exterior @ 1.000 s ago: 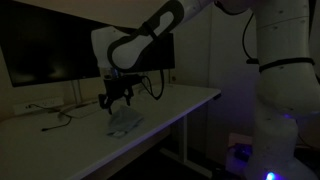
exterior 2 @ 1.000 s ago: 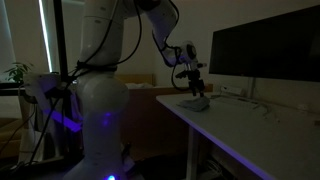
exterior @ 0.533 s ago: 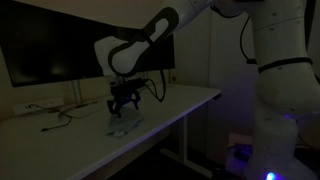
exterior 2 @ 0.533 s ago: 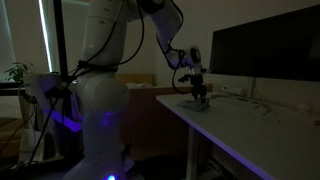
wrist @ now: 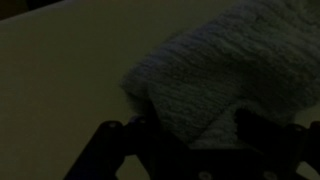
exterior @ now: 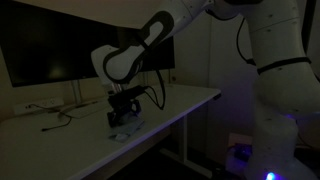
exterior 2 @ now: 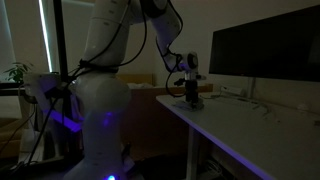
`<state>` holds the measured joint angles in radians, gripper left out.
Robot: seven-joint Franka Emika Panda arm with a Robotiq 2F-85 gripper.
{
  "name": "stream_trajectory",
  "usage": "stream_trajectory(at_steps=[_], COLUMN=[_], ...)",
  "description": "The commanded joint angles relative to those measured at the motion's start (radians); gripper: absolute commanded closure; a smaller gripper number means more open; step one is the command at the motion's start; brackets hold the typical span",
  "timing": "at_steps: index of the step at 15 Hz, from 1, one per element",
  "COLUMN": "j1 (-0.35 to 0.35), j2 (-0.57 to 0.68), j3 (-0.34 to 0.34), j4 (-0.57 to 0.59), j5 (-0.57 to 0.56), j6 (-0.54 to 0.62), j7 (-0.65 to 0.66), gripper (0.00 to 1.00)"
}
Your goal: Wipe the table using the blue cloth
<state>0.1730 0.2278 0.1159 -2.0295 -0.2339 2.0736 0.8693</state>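
Observation:
The cloth (wrist: 222, 68) is a crumpled, terry-textured piece that looks grey-blue in the dim light. It lies on the pale table (exterior: 175, 108), near its front edge. In both exterior views my gripper (exterior: 122, 117) (exterior 2: 192, 96) points straight down onto the cloth (exterior: 124, 130) (exterior 2: 198, 103). In the wrist view my gripper (wrist: 190, 140) is open, with the two dark fingers set wide apart on either side of the cloth's near fold. The fingertips are down at the cloth.
A large dark monitor (exterior: 60, 50) (exterior 2: 265, 55) stands at the back of the table. Loose cables (exterior: 55, 118) lie beside the cloth near the monitor foot. The table edge (exterior 2: 185, 118) drops off close to the cloth. The robot base (exterior 2: 100, 120) stands beside it.
My gripper has come down from a little above the cloth until its fingers straddle it. The cloth has moved slightly.

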Motion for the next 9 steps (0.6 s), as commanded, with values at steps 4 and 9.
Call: stream_trajectory(at_steps=[4,9], j1=[0.062,0.134], j2=[-0.002,0.047], j3=[0.008,0.039], j4=[0.020,0.087], j5=[0.015,0.007], j6=[-0.015,-0.026], j7=[0.125,0.195], gripper=[0.80,0.94])
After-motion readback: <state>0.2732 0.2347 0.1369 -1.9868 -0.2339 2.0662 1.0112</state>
